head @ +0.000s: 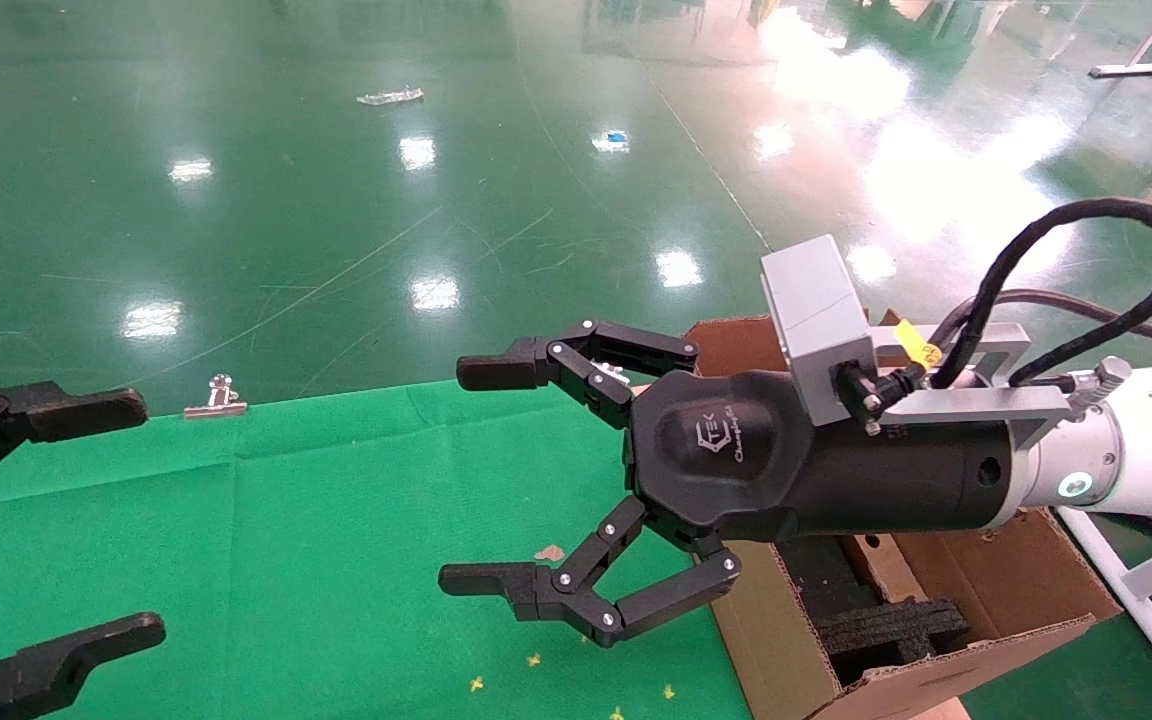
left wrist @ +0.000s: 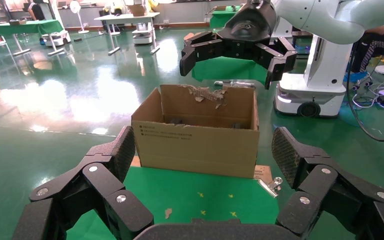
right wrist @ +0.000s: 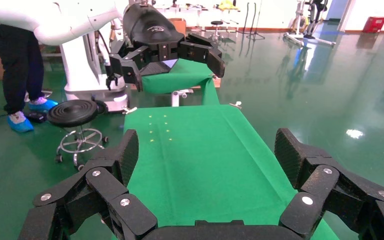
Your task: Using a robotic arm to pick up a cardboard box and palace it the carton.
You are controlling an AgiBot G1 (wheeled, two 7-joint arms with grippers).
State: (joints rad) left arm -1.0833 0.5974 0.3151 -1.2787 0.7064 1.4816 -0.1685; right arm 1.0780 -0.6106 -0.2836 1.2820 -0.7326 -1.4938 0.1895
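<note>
Cardboard box cannot be picked out with certainty in any view, so its direction from either gripper cannot be told; the right gripper [head: 476, 475] is hanging wide open and empty beside the carton [head: 936, 620], the left gripper [head: 126, 520] likewise over the green cloth [head: 286, 520].

Glossy green floor [head: 336, 200] mirrors ceiling lights; black stool [right wrist: 73, 112]; distant tables [left wrist: 125, 19].

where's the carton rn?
In the head view the carton sits at the right end of the green cloth, partly under the open right tool. In the left wrist view it stands beyond the cloth's far edge, top open.
</note>
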